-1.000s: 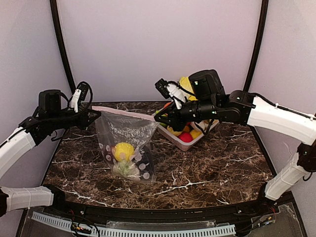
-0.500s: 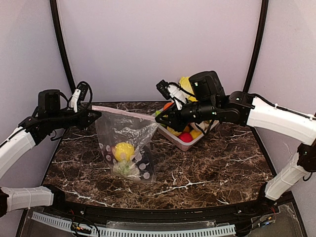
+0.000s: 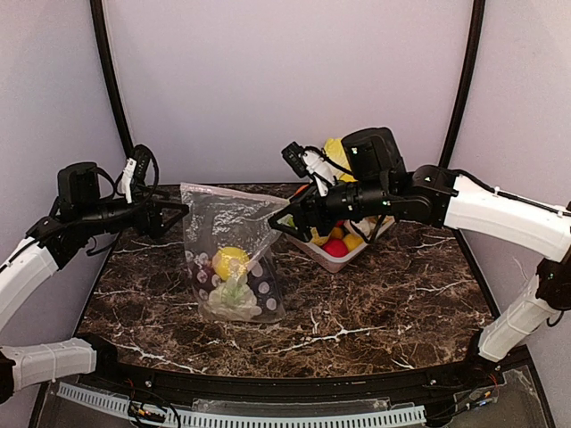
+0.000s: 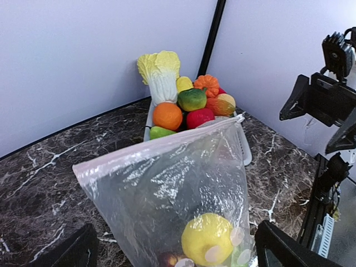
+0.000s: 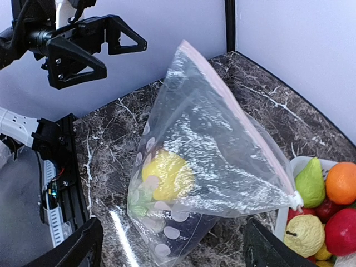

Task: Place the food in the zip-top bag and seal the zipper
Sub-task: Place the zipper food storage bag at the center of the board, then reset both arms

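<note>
Left fingers (image 4: 75, 253), right fingers (image 5: 78, 247) released; zip-top bag (image 3: 227, 234) loose between

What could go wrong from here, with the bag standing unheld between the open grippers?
1. The zip-top bag stands upright, unheld, left gripper and right gripper both open; it may slump or topple.
2. The right gripper's tips sit close to the bag's top corner; retreating could snag it.
3. Whether the zipper is shut along its whole length cannot be told; a gap could spill the lemon.
</note>
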